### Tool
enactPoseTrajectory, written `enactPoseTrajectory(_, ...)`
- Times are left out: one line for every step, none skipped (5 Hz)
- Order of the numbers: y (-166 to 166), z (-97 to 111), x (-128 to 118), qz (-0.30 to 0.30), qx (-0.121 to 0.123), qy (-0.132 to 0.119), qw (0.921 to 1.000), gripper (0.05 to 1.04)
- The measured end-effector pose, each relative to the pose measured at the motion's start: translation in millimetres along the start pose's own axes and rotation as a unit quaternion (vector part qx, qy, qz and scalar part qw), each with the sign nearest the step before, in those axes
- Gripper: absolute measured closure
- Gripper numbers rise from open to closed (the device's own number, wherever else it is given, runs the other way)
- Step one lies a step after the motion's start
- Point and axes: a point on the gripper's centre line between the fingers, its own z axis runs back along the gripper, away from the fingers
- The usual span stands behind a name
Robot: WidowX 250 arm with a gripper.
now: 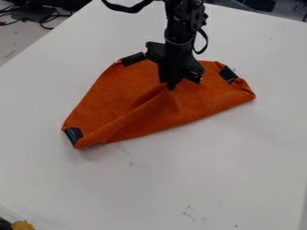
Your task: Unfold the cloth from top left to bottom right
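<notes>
The black gripper (171, 86) hangs over the upper middle of the orange cloth (129, 103), pointing down. Its fingers are shut on a pinch of the fabric, and creases spread from the fingertips towards the lower left and lower right. The cloth lies folded, with a long slanting edge along its lower right side. Black patches sit at its lower left corner, its top left edge and its right end. The gripper hides part of the cloth's upper middle.
The white table (198, 175) surrounds the cloth, with small dark marks on its lower part. Black cables (45, 19) lie beyond its upper left edge. A yellowish object (23, 225) shows at the bottom left corner.
</notes>
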Motion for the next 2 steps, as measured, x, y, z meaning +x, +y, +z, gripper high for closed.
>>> enactPoseTrajectory(0.7, -0.1, -0.8, 0.006, 0.0, 0.002, 1.0, 1.004)
enactPoseTrajectory(-2.1, 9.2, -2.3, 0.006, 0.01, 0.005, 0.9999, 1.005)
